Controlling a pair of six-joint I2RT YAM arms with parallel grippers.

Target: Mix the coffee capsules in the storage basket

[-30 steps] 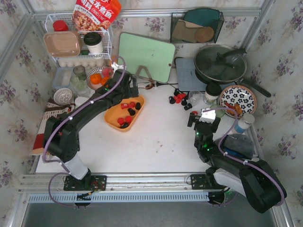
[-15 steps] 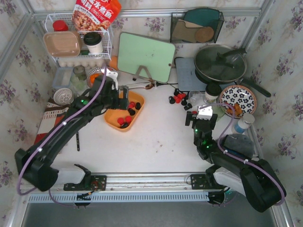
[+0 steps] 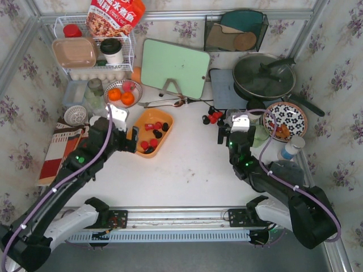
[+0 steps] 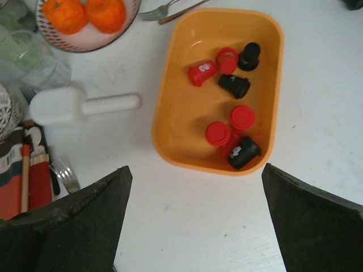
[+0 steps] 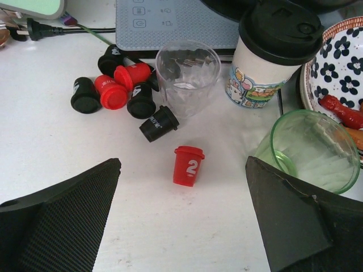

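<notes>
In the middle left of the top view, the storage basket (image 3: 146,119) holds red and black coffee capsules (image 3: 154,131). In the left wrist view, the left gripper (image 4: 194,170) is spread wide and empty, just below the basket. In the right wrist view, the right gripper (image 5: 182,161) is spread wide too. One red capsule (image 5: 188,165) lies on its side in the gap, not touched.

Coffee capsules (image 4: 242,118) are red and black, storage basket (image 4: 193,127) orange.

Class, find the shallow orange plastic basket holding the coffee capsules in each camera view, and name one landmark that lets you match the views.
Top external: the shallow orange plastic basket lies left of centre on the white table.
Left wrist: the basket fills the upper middle of the picture.
Right wrist: not in it.
Shared landmark: the bowl of two oranges sits up and to the left of the basket in both the top external and left wrist views.
</notes>
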